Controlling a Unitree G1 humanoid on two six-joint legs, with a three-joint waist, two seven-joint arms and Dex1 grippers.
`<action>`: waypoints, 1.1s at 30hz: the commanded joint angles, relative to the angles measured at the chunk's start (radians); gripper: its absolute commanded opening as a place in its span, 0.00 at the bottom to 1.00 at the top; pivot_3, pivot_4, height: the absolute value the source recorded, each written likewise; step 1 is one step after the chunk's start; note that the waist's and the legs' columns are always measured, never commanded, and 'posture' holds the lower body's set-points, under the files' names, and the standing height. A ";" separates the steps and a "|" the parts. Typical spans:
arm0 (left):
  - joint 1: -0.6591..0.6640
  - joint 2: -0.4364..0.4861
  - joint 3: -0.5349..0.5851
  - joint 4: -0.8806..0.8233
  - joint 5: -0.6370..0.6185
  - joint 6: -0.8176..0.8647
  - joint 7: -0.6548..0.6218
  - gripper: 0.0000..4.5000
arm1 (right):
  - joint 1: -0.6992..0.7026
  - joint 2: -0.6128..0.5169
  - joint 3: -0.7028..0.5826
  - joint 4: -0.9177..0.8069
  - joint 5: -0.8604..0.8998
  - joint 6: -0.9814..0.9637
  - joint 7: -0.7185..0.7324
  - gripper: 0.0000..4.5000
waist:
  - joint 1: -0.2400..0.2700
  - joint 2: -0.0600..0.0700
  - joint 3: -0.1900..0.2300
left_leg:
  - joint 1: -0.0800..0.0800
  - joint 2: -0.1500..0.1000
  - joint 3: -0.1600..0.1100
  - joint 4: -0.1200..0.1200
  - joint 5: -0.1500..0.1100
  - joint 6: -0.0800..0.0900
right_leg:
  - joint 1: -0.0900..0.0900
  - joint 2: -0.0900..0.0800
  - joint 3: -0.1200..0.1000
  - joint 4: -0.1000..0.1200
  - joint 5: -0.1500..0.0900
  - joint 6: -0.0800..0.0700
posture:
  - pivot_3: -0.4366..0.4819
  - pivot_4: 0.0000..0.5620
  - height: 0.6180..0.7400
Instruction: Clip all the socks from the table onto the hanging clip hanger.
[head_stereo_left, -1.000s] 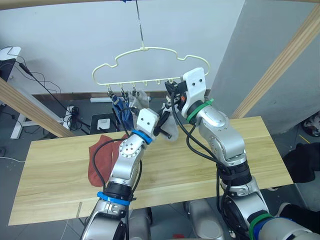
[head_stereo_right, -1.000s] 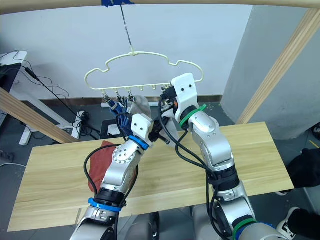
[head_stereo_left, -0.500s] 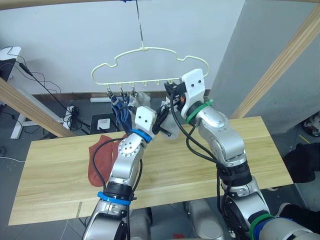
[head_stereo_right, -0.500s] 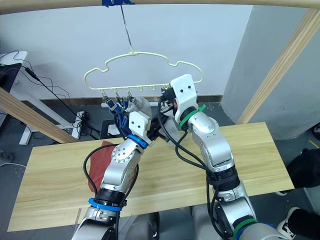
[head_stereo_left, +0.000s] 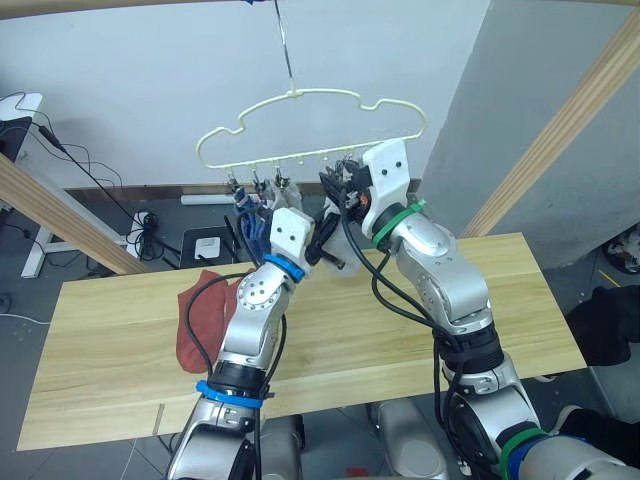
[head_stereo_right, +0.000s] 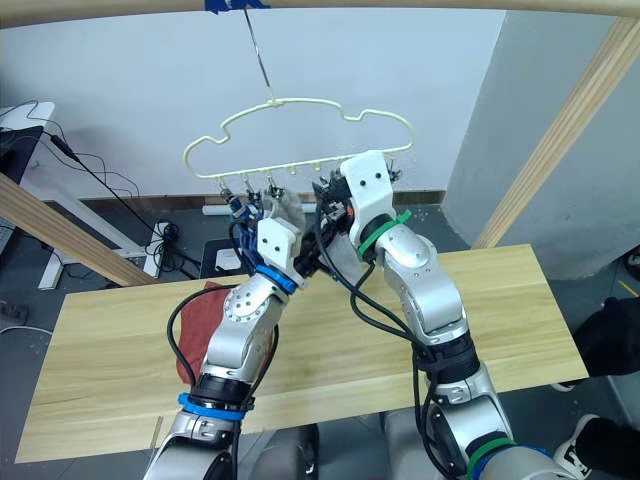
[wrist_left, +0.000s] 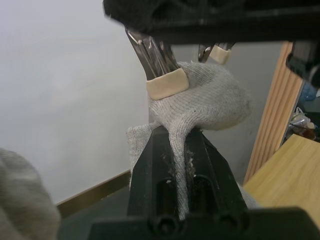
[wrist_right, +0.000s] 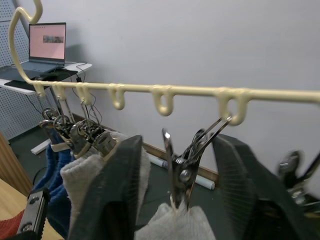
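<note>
Now | left gripper pinched grey sock hanging lengthwise just under clip | right gripper spread, straddling that clip.

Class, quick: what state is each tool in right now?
Left tool: closed on a grey sock.
Right tool: open, fingers either side of a metal clip.

Grey sock: coarse ribbed knit; clip shiny metal, perhaps rubber-tipped; tabletop matt grained wood.
</note>
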 joint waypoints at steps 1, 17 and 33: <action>-0.013 -0.005 0.009 -0.040 -0.008 0.003 0.009 0.00 | 0.018 -0.018 -0.004 -0.118 0.038 0.034 0.029 0.51 | 0.000 0.000 0.000 | 0.000 0.000 0.000 0.000 0.000 0.000 | 0.000 0.000 0.000 0.000 0.000 0.000 | 0.22 0.51 1.00; 0.008 0.116 -0.003 -0.055 -0.034 0.049 -0.156 0.52 | 0.155 -0.194 -0.032 -0.438 0.158 0.231 0.097 0.52 | -0.001 0.000 0.000 | 0.001 0.001 -0.001 0.000 0.000 0.000 | 0.001 0.002 0.000 0.000 0.000 0.000 | 0.20 0.52 1.00; 0.006 0.348 0.077 -0.204 -0.167 0.235 -0.348 0.52 | 0.145 -0.199 -0.057 -0.332 0.059 0.142 -0.023 0.33 | 0.002 0.000 0.000 | 0.001 0.001 -0.001 0.000 0.000 0.000 | 0.001 0.003 0.000 -0.001 0.000 0.000 | 0.23 0.51 1.00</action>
